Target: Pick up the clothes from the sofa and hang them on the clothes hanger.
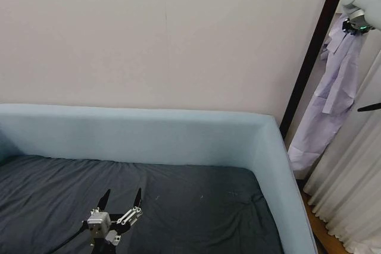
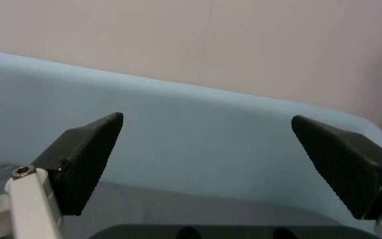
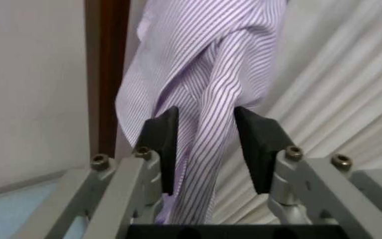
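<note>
**Shirt is up in the top right corner, at the opening right gripper**

The purple striped shirt (image 1: 333,99) is nowhere near the seat. In the head view it's over at the far right of the frame, hanging by the right gripper (image 1: 355,27), which sits in the upper right corner. The fabric hangs straight down from there, between the dark door frame (image 1: 309,57) and the white curtain (image 1: 357,194), and the bottom hem ends just past the sofa's (image 1: 149,135) right arm.

The wrist camera on that arm gives the close-up. The right gripper (image 3: 206,119) has its two black pads (image 3: 164,134) partly open and opening, with a bunched fold of the shirt (image 3: 204,74) hanging loosely between them. Cloth touches both pads, but that's not a firm grip on the shirt.

The left gripper (image 1: 123,197) is down at the bottom left of the head view, low over the dark cushion (image 1: 196,206). Its fingers are spread wide with nothing in them. From its own camera, the left gripper (image 2: 208,124) just faces the light blue sofa back (image 2: 198,144) and the plain wall (image 2: 177,40).
</note>
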